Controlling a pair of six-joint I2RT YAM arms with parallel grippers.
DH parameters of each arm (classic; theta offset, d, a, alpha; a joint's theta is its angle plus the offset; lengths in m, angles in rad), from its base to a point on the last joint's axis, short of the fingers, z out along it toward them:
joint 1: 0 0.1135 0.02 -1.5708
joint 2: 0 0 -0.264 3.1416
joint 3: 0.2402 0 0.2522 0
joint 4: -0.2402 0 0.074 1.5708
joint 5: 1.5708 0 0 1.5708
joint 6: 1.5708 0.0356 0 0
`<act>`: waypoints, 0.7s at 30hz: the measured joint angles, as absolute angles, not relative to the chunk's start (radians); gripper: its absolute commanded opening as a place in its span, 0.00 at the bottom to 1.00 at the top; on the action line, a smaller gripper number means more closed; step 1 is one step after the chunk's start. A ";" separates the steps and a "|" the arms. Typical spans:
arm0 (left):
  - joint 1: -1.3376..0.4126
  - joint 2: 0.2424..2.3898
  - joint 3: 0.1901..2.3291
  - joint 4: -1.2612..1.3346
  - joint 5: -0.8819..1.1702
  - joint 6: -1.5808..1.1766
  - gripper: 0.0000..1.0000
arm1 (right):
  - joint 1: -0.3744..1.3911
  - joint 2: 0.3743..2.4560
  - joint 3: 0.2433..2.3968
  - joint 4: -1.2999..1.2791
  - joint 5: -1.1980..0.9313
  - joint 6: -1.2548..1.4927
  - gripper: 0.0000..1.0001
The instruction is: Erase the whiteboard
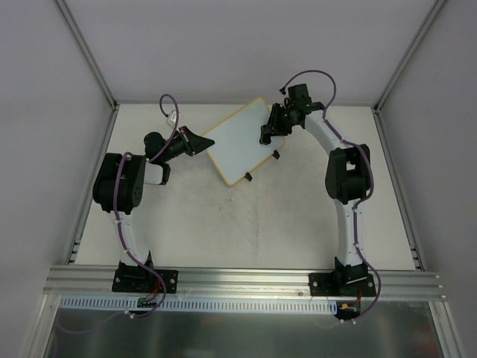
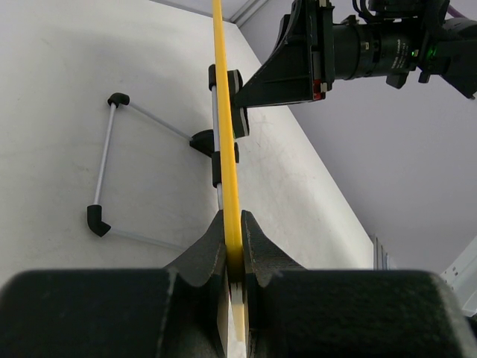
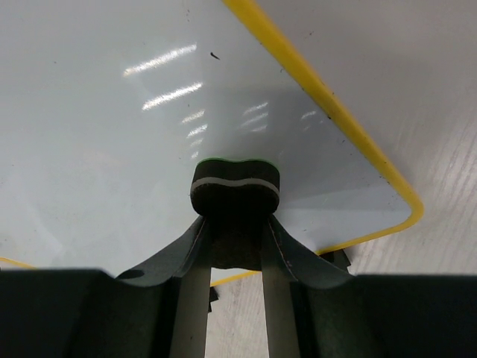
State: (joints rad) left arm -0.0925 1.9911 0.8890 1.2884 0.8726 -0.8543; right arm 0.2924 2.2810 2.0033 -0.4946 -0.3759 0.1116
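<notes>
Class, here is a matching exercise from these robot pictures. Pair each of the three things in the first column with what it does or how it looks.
Column one:
1. left gripper
2. right gripper
3. whiteboard

Column two:
A. holds a dark eraser
B. white face, yellow frame
C. pinches the board's yellow edge

Pairs: 1-C, 2-A, 3-B.

1 overhead, 2 wrist close-ups, whiteboard (image 1: 242, 142) shared

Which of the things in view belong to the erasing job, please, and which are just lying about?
Job in hand:
- whiteboard, clamped by its edge in the left gripper
- eraser, held on the board by the right gripper
- wire stand behind the board

Lying about:
- nothing loose visible; only the table and the aluminium rail
</notes>
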 measured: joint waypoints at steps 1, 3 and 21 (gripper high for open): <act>-0.093 1.991 0.889 1.289 0.873 -0.853 0.00 | 0.291 2.286 2.019 -0.509 -0.377 0.112 0.00; -0.093 1.991 0.889 1.289 0.874 -0.852 0.00 | 0.288 2.300 2.053 -0.528 -0.383 0.116 0.00; -0.093 1.988 0.888 1.291 0.881 -0.848 0.00 | 0.258 2.371 2.219 -0.545 -0.289 0.165 0.00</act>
